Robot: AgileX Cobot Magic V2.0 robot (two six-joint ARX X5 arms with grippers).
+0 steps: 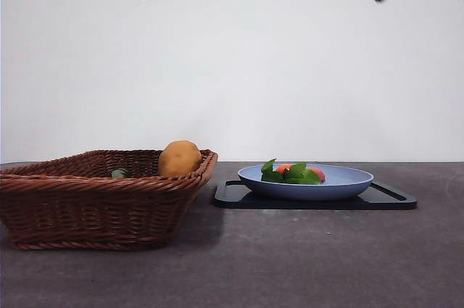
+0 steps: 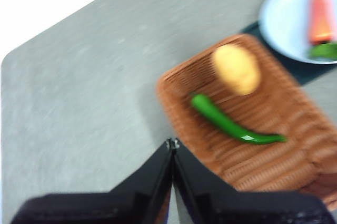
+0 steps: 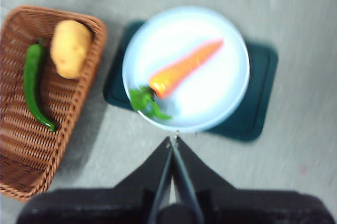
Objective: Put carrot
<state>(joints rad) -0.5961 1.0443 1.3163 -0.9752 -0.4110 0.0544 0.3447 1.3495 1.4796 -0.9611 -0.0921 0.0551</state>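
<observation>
On the pale blue plate (image 3: 221, 34) your carrot (image 3: 184, 68) already lies, so the placing looks done. Both claws, left (image 2: 172, 142) and right (image 3: 174, 139), hang empty with jaws together; you likely only need to park the arms.

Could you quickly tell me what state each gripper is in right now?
Left gripper: closed, holding nothing, above the basket.
Right gripper: closed, holding nothing, above the plate with the carrot.

Potato (image 2: 236, 69) and green pepper (image 2: 231, 124) share the basket (image 2: 274, 155) (image blurred).
</observation>
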